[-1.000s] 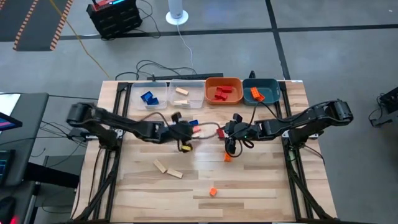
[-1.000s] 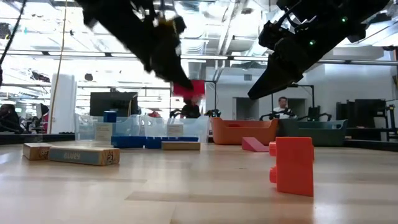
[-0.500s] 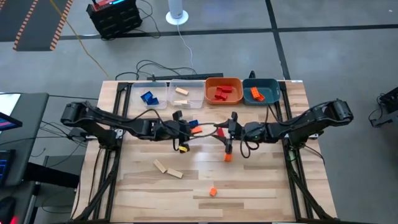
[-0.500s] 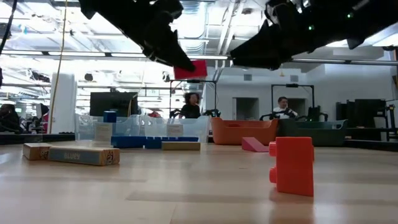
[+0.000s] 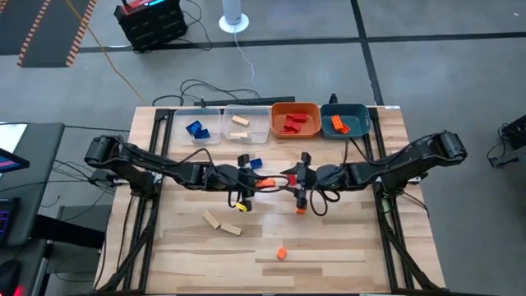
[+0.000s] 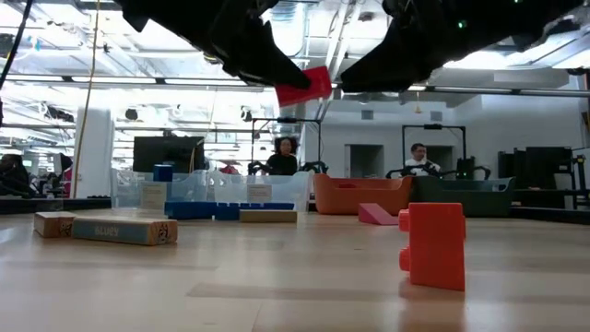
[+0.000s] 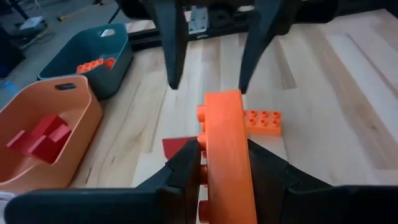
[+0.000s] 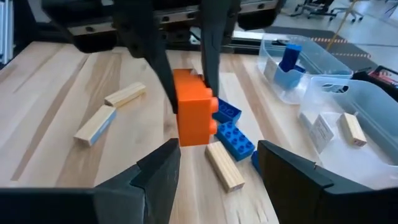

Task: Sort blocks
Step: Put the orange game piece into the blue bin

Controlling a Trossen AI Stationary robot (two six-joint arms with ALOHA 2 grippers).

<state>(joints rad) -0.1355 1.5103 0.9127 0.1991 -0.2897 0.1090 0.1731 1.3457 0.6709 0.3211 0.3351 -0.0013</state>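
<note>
Orange block (image 7: 227,155) is clamped in the left end effector (image 5: 256,182), jaws closed narrow on it, held above mid-bench; the low view shows it well clear of the wood. Right end effector (image 5: 292,178) faces it from the right, fingers spread wide and empty, just beside the block's free end. The block's long axis runs left-right, pointing straight at the right arm's open jaws, so this looks like a handover lining up; the right arm is nearer the teal bin (image 5: 358,130) at far right holding orange pieces. More blocks on the bench: blue (image 8: 235,135), tan (image 5: 222,224), orange (image 5: 281,254). Red ones sit in the orange bin (image 5: 313,131).
</note>
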